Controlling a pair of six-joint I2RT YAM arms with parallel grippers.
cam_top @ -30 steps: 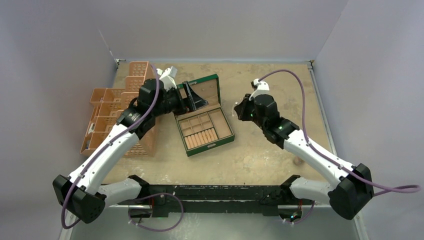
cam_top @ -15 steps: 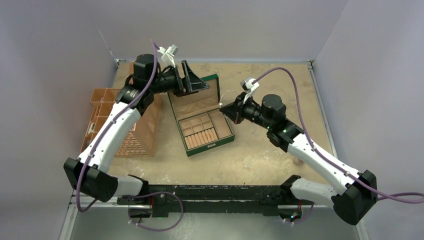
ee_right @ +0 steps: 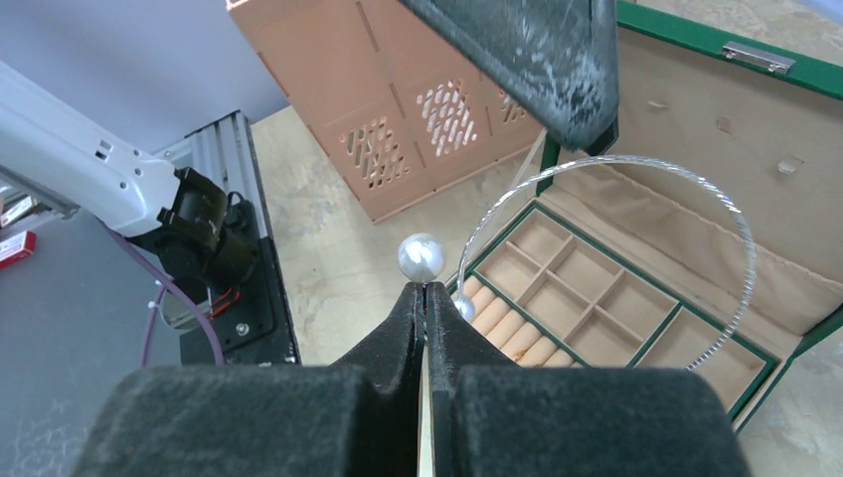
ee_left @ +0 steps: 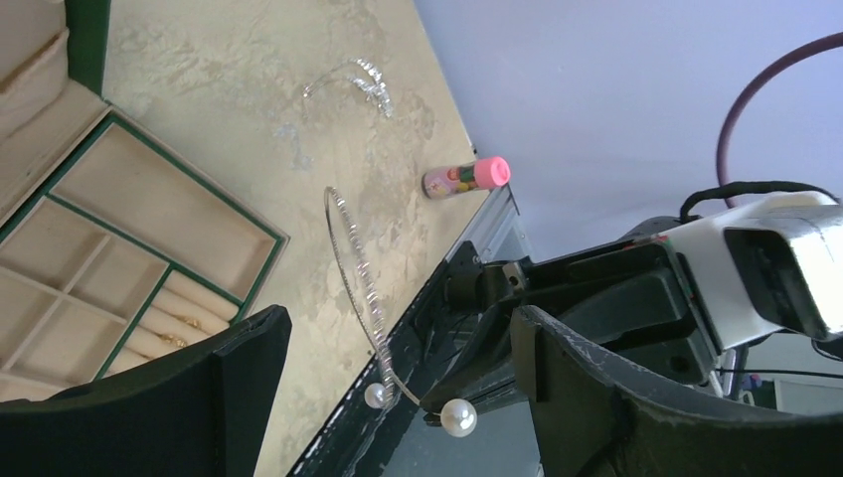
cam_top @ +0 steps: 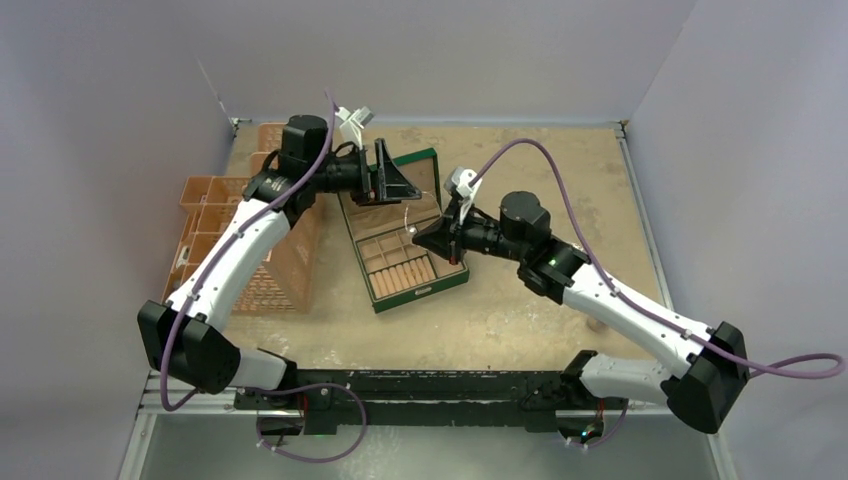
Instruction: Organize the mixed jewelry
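My right gripper [ee_right: 425,290] is shut on a thin silver wire hoop [ee_right: 696,189], pinching it just below one of its pearl ends [ee_right: 421,256]. It holds the hoop in the air over the open green box [cam_top: 425,290]. The left gripper [ee_left: 398,323] stands open close to the hoop [ee_left: 353,253], one finger on each side of its pearl end [ee_left: 458,416], not touching. A glittery silver chain [ee_left: 358,75] lies on the table beyond the box. Tiny gold pieces [ee_left: 177,338] sit among the box's ring rolls.
A small pink cylinder [ee_left: 465,178] lies near the table's right front edge [cam_top: 597,323]. Orange perforated baskets [cam_top: 215,215] stand at the left, next to the box. The box lid [ee_right: 696,60] stands upright behind the compartments.
The right gripper has carried the hoop leftward until it hangs over the box. The left arm has lifted and turned its open gripper toward the hoop.
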